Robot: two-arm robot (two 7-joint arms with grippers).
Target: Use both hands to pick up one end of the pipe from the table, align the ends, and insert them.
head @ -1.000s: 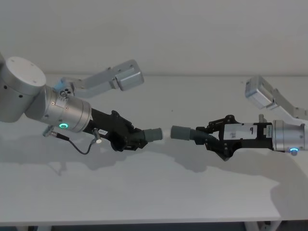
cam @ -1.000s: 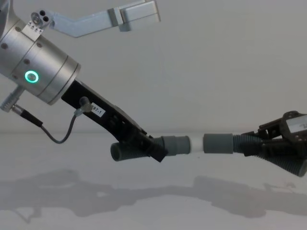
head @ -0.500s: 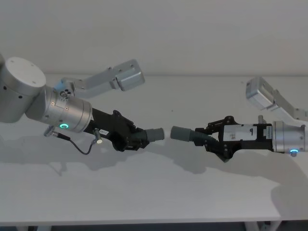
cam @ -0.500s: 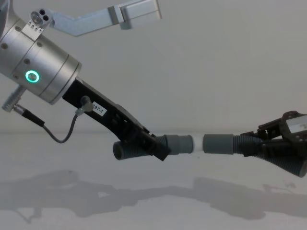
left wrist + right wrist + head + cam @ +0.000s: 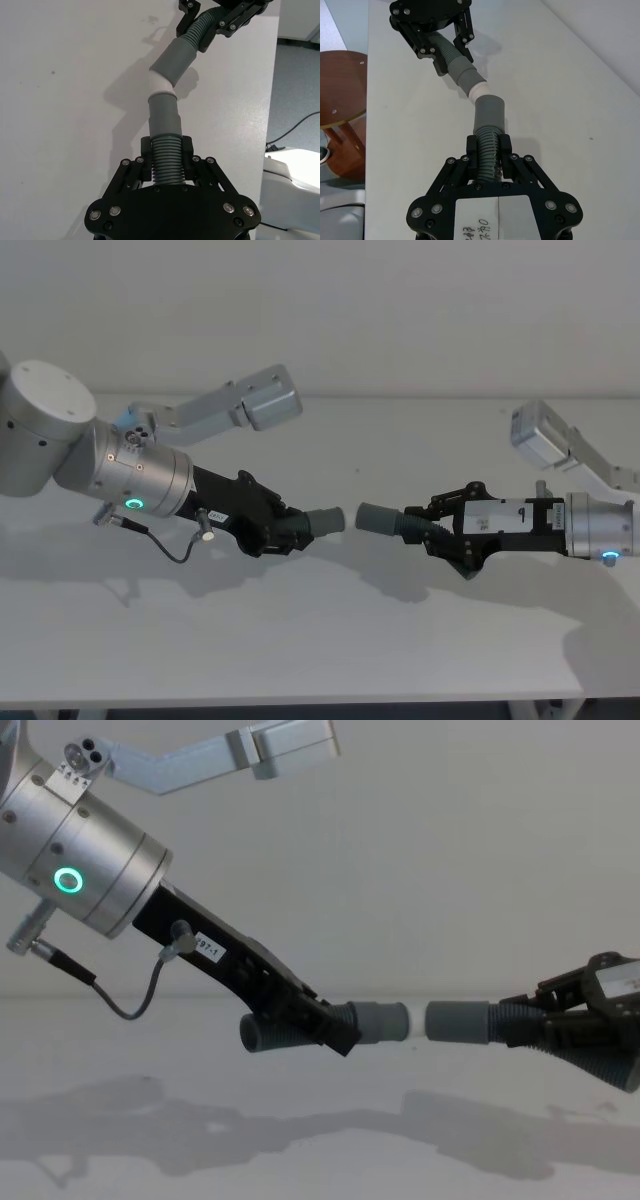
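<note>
Pickup done: both dark grey ribbed plastic pipe pieces held clear above white-grey tabletop (image 5: pixel 320 640). Left claw (image 5: pixel 283 531) pinches ribbed neck of whitish-tipped piece (image 5: pixel 378 1021); right claw (image 5: pixel 428 527) pinches ribbed neck of plain grey socket piece (image 5: pixel 458 1021). Ends face each other, nearly touching, axes slightly angled. Remaining, by judgement: straighten alignment, push whitish tip (image 5: pixel 161 83) into socket.

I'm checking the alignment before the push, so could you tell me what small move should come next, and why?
Probably a small re-angling of the left gripper so its pipe piece lines up straight with the socket held by the right gripper. The whitish tip sits at the socket's mouth, but the wrist views show the two pieces meeting at a kink, both held above the table.
</note>
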